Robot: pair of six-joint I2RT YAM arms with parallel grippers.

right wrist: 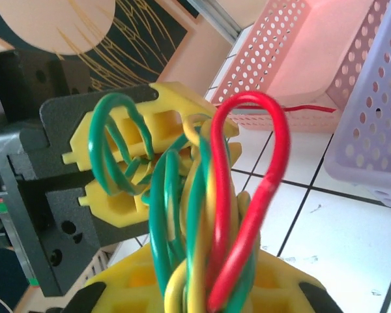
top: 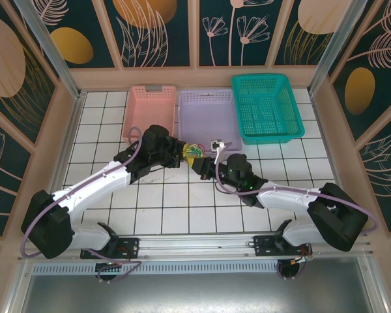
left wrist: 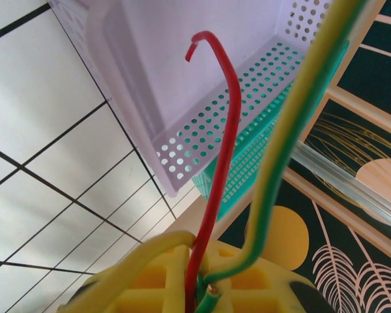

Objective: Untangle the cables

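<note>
Looping cables (right wrist: 208,215), red, green and yellow, are sticking up out of the right hand (right wrist: 202,290), which is pinching them tight. Facing it, just beside, the left hand (right wrist: 133,163) is pinching the same bunch. Both are hovering over the middle of the tabletop (top: 163,202), with the lilac basket (top: 205,114) sitting close by, toward the far edge.

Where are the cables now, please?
In the top view, the cables are bunched mid-table between the left gripper and right gripper, just before the lilac basket.

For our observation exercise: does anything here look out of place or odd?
The cables are a tangled bunch of red, green and yellow loops, pinched between the left tool and right tool.
</note>
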